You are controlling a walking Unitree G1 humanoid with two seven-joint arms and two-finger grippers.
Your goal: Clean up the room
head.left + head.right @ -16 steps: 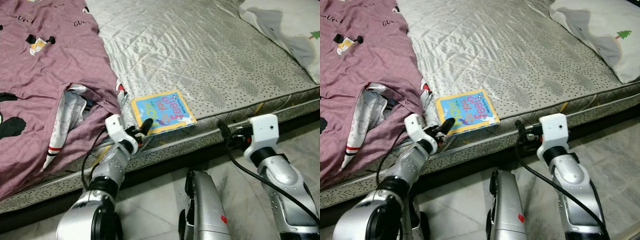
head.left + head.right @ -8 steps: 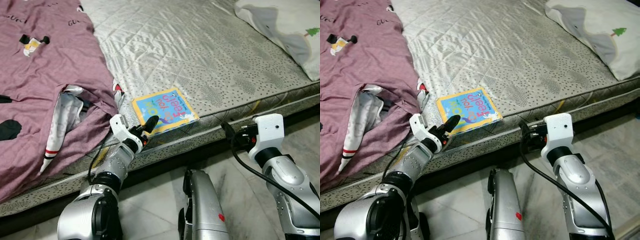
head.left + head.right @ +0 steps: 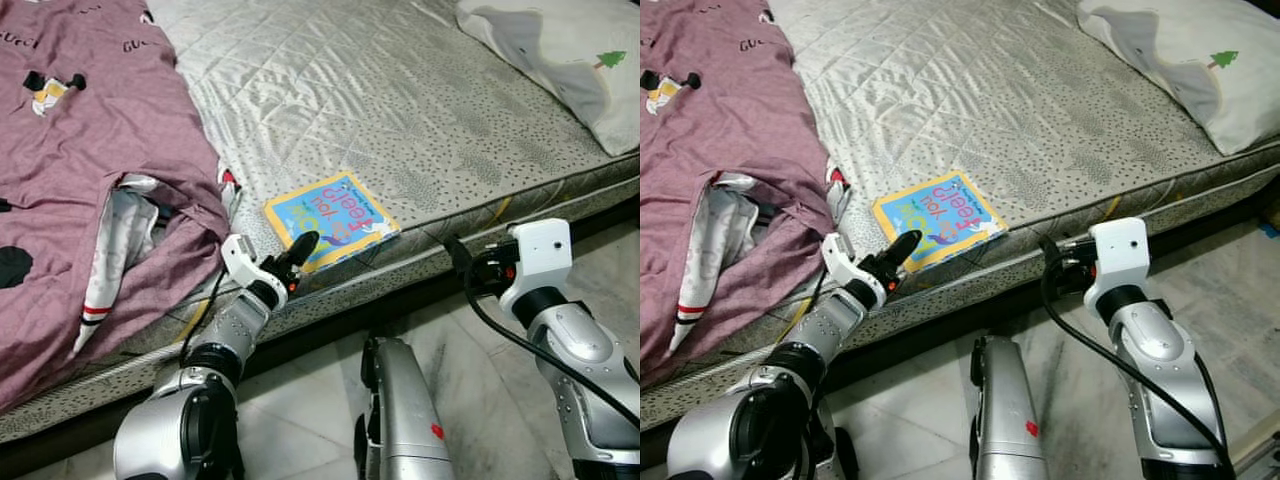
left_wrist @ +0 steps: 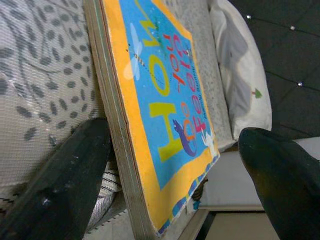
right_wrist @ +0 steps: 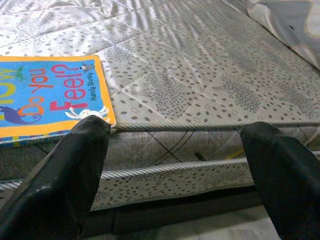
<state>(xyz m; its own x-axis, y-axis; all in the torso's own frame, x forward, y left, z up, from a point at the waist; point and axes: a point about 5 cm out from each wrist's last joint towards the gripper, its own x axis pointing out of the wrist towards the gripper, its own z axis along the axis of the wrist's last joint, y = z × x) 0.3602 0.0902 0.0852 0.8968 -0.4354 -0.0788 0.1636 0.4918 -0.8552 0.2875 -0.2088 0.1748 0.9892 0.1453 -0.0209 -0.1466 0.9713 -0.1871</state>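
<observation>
Bed: grey quilted mattress above a pale tiled floor, maroon printed blanket at its left, white pillow at far right. Item: blue, yellow-bordered picture book flat at the near edge. I see my left hand spread wide astride the book's near corner; my right hand gapes before the mattress side.

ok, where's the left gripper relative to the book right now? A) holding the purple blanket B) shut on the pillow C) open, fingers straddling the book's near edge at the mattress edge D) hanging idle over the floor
C: the left gripper is open at the book, one finger under the edge, on the mattress.
</observation>
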